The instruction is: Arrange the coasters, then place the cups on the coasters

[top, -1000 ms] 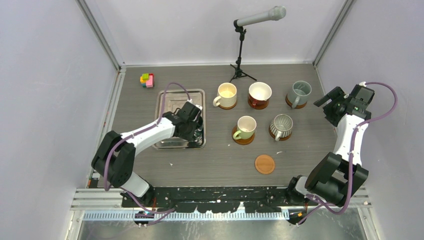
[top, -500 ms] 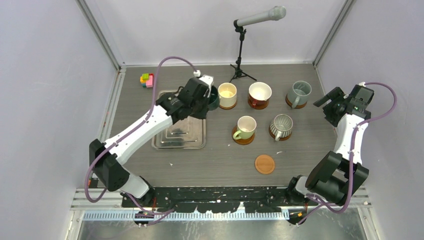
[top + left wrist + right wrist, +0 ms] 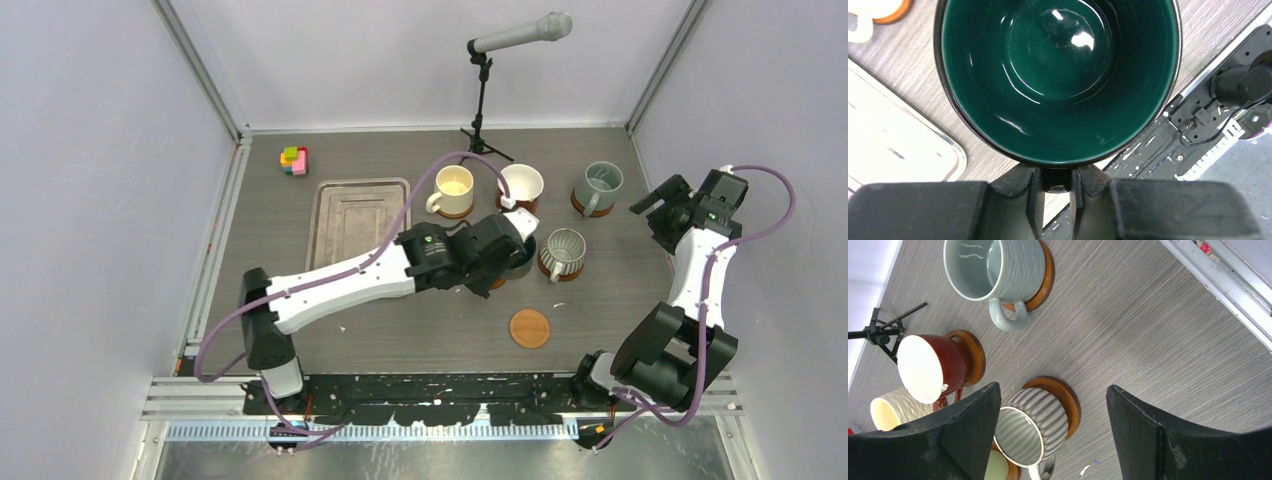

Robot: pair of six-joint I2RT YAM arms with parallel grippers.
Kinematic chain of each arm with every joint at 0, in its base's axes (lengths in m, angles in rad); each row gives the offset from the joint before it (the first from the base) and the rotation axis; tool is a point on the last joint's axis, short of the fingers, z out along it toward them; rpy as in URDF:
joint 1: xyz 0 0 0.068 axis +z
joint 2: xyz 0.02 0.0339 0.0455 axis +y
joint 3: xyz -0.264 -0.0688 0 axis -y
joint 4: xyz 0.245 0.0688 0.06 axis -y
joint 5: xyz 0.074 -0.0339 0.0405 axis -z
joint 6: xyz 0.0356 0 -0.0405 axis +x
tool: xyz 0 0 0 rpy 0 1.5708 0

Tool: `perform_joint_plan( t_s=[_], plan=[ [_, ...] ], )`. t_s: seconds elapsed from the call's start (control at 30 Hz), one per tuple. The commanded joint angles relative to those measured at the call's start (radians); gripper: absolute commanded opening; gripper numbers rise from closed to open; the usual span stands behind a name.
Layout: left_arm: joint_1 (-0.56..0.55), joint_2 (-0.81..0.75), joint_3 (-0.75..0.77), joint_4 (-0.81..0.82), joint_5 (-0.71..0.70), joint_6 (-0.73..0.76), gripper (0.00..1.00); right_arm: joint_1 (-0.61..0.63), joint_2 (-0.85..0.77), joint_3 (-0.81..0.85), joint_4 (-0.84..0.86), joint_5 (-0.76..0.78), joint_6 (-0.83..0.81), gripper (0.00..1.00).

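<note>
My left gripper is shut on the handle of the dark teal cup and holds it above the table's middle, over where the pale green cup stands. The teal cup fills the left wrist view, its handle pinched in the gripper. A bare coaster lies nearer the front. On coasters stand the cream cup, red-brown cup, grey-blue cup and ribbed cup. My right gripper hangs open at the right, empty, over bare table.
An empty steel tray lies at the left. A small coloured block toy sits at the back left. A microphone stand rises at the back centre. The pale green cup peeks in beside the right gripper's finger.
My left arm lifted the teal cup from the tray and swung it right, past the cream cup, to the table's middle. The right arm has stayed still.
</note>
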Motion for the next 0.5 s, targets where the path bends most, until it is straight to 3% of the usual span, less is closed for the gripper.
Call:
perform_joint_plan(
  t_s=[0.0,0.17,0.47],
  plan=[
    [-0.060,0.050,0.100,0.022,-0.039,-0.047,0.00,-0.006,-0.024,0.004,0.028,0.032,0.014,0.81],
    [-0.130,0.135,0.105,0.019,-0.041,-0.098,0.00,-0.006,-0.027,0.002,0.028,0.037,0.013,0.82],
    [-0.160,0.251,0.158,0.027,-0.019,-0.228,0.00,-0.006,-0.026,0.000,0.028,0.046,0.019,0.82]
  ],
)
